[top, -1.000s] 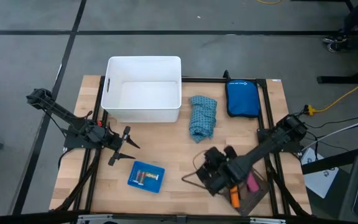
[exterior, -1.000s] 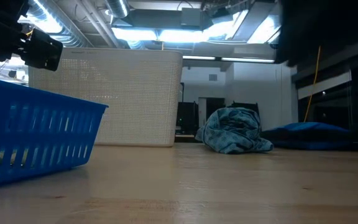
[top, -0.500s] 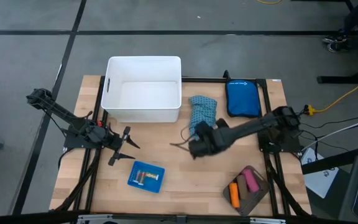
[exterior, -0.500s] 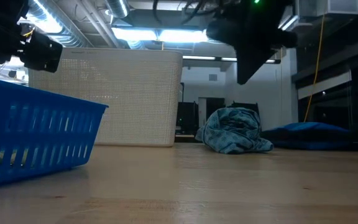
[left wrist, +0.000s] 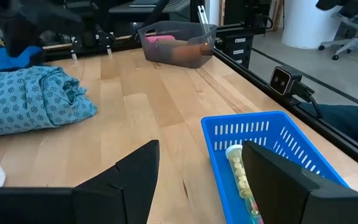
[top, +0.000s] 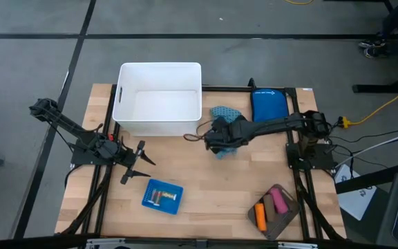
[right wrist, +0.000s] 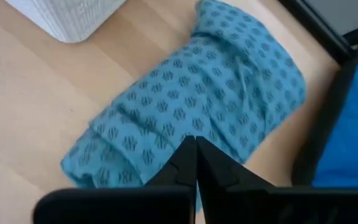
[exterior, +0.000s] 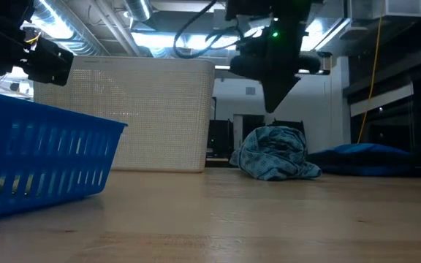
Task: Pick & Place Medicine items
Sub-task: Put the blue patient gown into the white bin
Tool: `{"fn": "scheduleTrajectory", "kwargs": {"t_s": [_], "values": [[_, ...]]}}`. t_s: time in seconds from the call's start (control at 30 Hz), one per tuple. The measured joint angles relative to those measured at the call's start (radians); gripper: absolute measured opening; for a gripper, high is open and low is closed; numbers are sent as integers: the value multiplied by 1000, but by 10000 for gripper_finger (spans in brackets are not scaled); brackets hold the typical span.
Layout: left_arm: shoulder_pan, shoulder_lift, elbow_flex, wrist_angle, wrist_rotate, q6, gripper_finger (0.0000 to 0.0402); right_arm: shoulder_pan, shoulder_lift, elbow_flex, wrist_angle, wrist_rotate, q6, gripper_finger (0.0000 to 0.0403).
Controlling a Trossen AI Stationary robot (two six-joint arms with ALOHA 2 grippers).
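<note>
- The right gripper [right wrist: 195, 149] hangs above the crumpled teal patterned cloth [top: 221, 119]; its jaws are clenched tip to tip, and the right wrist view shows nothing between them, so they carry nothing.
- They stand clear of the cloth, which lies on the wooden desk [top: 199, 176] between the white rectangular plastic bin [top: 159, 97] and the flat blue zip pouch [top: 269, 108]. The low view shows open air under the fingers.
- The left gripper [top: 139, 163] waits near the desk's left side, jaws spread wide and released, gripping nothing, pointed toward the small blue slatted plastic basket [left wrist: 275, 146].
- That basket already holds several pale pill-like pieces [left wrist: 239, 177], which I take to be medicine items; this suggests it is where the items are being collected.
- The other medicine items lie well apart from both grippers, in the brownish translucent tray [top: 276, 211] at the desk's near right corner: a pink oblong block [top: 278, 203], an orange tube [top: 260, 215], and something dark between them that I cannot make out.
- With its jaws shut and empty over the cloth, far from the tray, the right arm looks to be between grasps; I cannot tell where it is heading.
</note>
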Motion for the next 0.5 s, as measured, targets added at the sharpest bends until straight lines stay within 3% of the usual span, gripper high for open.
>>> {"fn": "scheduleTrajectory", "kwargs": {"t_s": [0.5], "values": [[0,0,0,-5,5,-5,226,-91,-9,-376,475,-269,3,0]]}}
